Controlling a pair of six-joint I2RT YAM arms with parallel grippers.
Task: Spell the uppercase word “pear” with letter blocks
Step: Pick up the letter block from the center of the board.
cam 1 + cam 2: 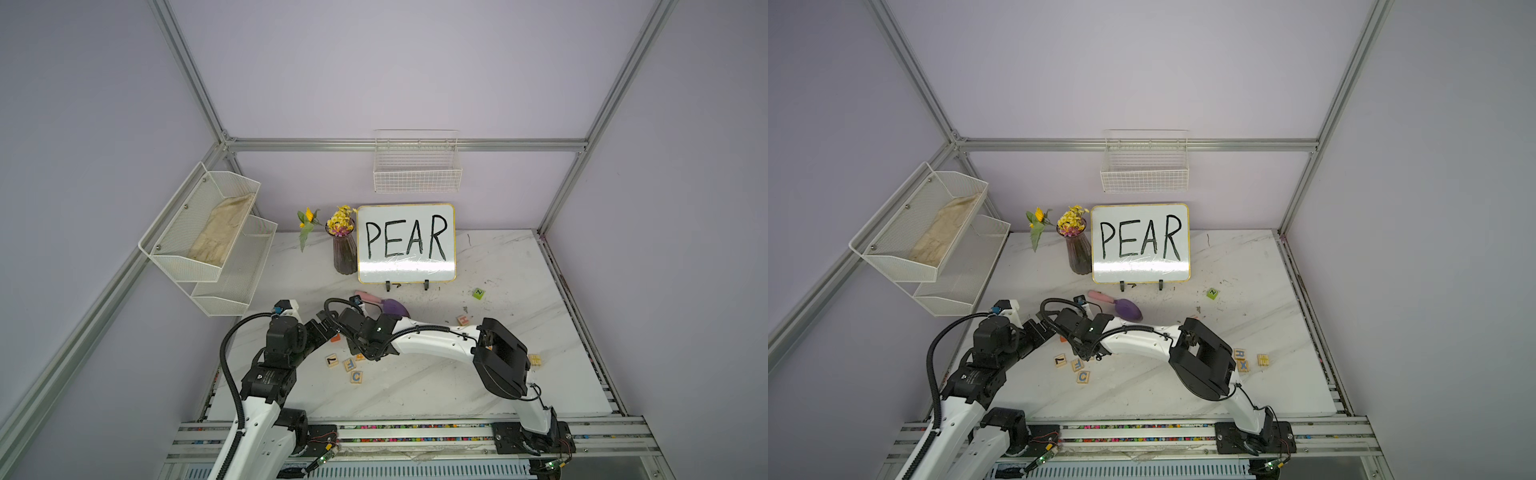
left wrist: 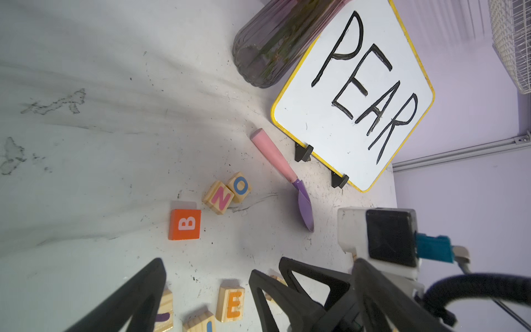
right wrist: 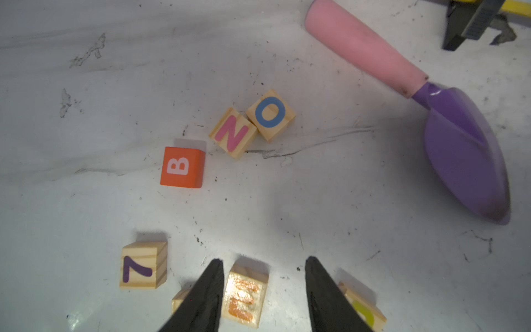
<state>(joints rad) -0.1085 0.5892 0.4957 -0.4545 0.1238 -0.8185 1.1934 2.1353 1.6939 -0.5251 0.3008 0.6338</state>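
Lilac walls and an aluminium frame enclose the marble-patterned bench (image 1: 415,390). At its far edge a whiteboard (image 1: 405,243) lettered PEAR stands propped on clips. It faces the arms, presumably as the reference for the word to be built.

1. Right fingers (image 3: 324,296): released and parted, with nothing clamped. In the right wrist view they straddle the E block (image 3: 245,296), one at each side face. One finger lies close against the block and a clear gap shows at the other. This alignment suits a squeeze on two flat, parallel faces. Whether the tips have reached the bench cannot be told.

2. P block (image 3: 363,312): just outside the right fingers, on the side away from the 7 block (image 3: 142,266), and partly hidden by a finger. As a judgement, that finger could nudge it during closure.

3. Left fingers (image 2: 135,296): spread wide and empty, held just beside the right fingers, probably to stay clear of the pick.

4. R block (image 1: 1239,353): well apart from both sets of fingers, beyond the right arm's elbow, just beside an X block (image 1: 1242,365). The A block cannot be located.

5. Non-task items ahead of the right fingers: B block (image 3: 182,166), N block (image 3: 232,132) touching O block (image 3: 270,115), and trowel (image 3: 459,149).
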